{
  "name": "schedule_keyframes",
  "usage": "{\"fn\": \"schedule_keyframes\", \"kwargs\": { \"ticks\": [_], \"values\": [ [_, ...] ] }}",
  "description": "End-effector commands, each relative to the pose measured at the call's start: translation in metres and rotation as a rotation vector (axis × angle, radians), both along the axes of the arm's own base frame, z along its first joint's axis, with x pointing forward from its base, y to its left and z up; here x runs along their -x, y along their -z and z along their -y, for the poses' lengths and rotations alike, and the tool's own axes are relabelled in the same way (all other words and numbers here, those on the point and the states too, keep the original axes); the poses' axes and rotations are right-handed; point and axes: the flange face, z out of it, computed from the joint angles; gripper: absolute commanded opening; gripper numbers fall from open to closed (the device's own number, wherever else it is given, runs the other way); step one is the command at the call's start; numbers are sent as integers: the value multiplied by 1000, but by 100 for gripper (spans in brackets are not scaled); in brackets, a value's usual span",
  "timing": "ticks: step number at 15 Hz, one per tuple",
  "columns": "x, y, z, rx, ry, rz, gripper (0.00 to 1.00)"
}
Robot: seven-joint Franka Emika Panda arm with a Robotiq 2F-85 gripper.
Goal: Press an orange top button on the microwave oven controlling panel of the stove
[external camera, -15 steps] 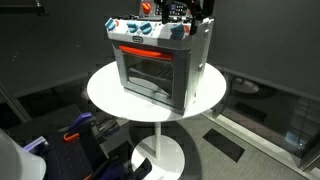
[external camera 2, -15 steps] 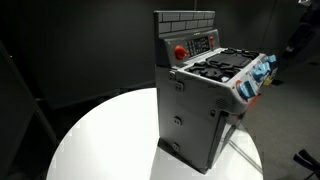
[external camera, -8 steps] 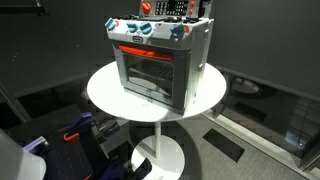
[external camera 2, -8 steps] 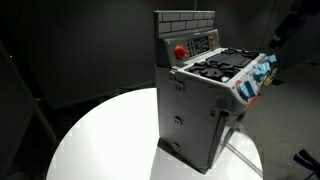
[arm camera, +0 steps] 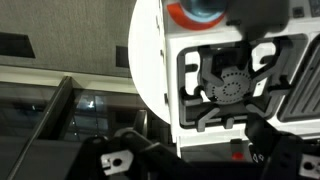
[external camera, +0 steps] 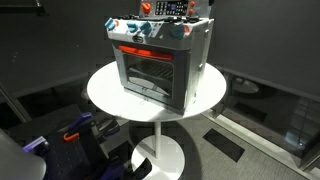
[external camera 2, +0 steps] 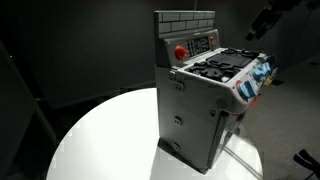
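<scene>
Farthest left of my claw [external camera 2: 262,20] in an exterior view is the round white counter [external camera 2: 90,140], well below it. On the counter stands the stove [external camera 2: 200,110], also below and left of my claw and well apart from it. The button [external camera 2: 180,52] sits on the stove's upright back wall under the brick-pattern top, lower than my claw and far to its left. I am not touching it. Just on the far side of the button from my claw is the dark panel [external camera 2: 203,43], with small pale marks I cannot read. Nearer to me the black burner grates [external camera 2: 215,68] lie flat on the stove top. The blue knobs [external camera 2: 260,72] run along the front edge almost straight beneath my claw.

In an exterior view, the stove [external camera: 155,65] faces the camera with its glass door and red handle [external camera: 135,50]. The button [external camera: 147,7] and panel [external camera: 168,8] are at the very top edge.

In the wrist view my claw [arm camera: 190,160] comes in from the bottom. Its fingers [arm camera: 115,160] are spread wide with nothing between them. Above them lie the white counter [arm camera: 150,60] on the left and a burner grate [arm camera: 225,85] further right. An orange spot low in the view may be the button, but I cannot tell.
</scene>
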Motion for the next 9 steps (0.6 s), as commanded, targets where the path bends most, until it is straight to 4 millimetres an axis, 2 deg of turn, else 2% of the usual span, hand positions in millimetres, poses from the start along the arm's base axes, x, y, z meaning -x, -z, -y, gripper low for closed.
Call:
{"fn": "schedule_keyframes", "kwargs": {
  "ticks": [1, 9],
  "values": [
    [-33, -1, -14, 2, 21, 35, 100],
    [-75, 9, -34, 5, 25, 63, 100]
  ]
}}
